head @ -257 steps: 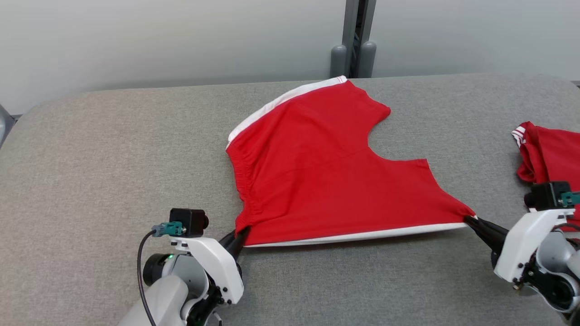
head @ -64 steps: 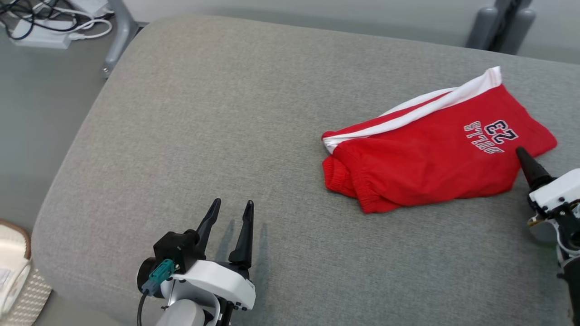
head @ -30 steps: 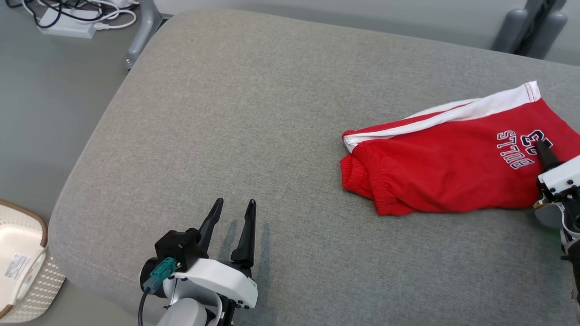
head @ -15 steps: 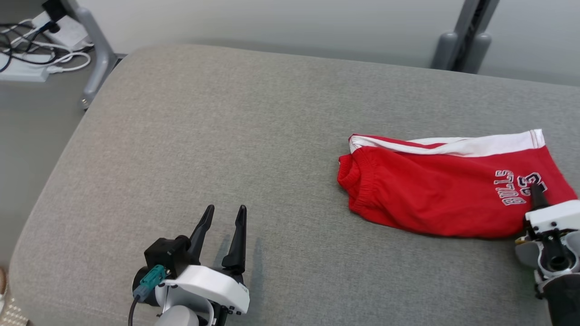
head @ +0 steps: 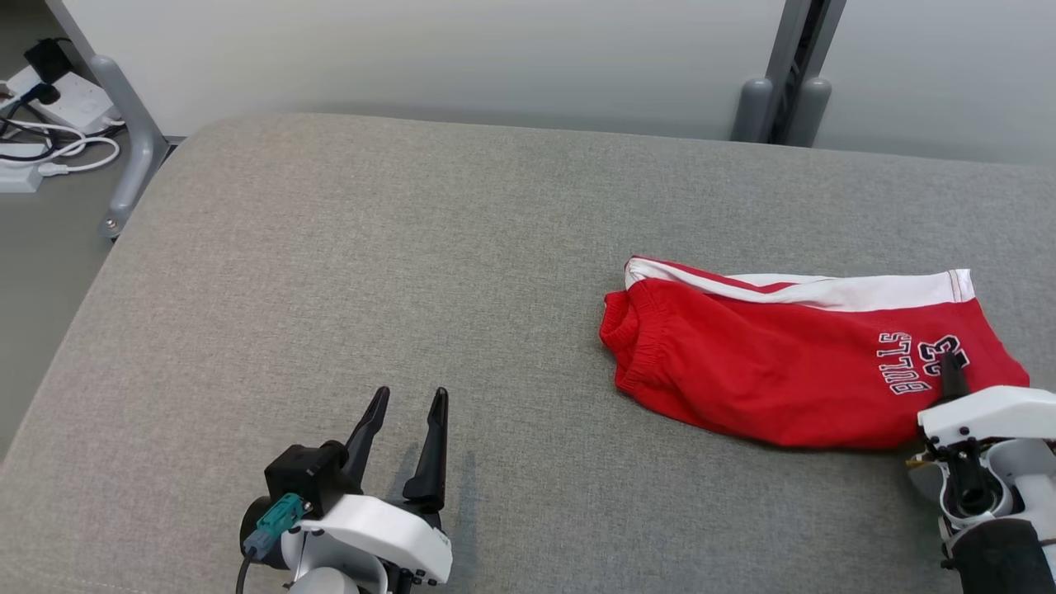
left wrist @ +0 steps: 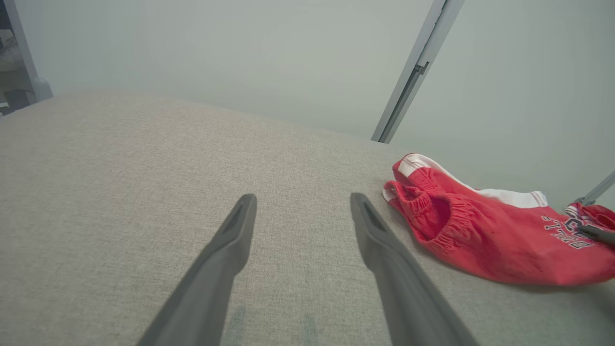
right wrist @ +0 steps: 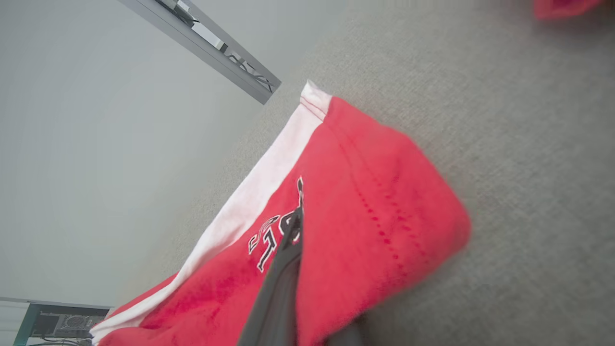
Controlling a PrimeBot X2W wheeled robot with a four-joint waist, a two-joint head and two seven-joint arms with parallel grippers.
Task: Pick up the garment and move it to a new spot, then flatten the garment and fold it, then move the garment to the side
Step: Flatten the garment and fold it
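The garment (head: 784, 379), red shorts with a white side stripe and a dark number print, lies folded on the grey padded table (head: 330, 247) at the right. My right gripper (head: 953, 367) is shut on the garment's right end at the print. In the right wrist view one finger (right wrist: 283, 269) lies on top of the red garment (right wrist: 375, 202), with the other under the fabric. My left gripper (head: 408, 396) hovers open over bare table near the front edge, well left of the garment. In the left wrist view the left gripper (left wrist: 302, 199) holds nothing, and the garment (left wrist: 480, 240) lies to its right.
Another red piece of clothing (right wrist: 562, 6) lies further along the table past the garment's end. A grey post (head: 784, 82) stands behind the table. A table leg (head: 124, 140) and a power strip with cables (head: 49, 107) are on the floor at the far left.
The head camera has swung, so the whole picture has shifted. The garment has turned to lie more level across the table with my right gripper shut on its end. The left gripper has opened and let go of the garment.
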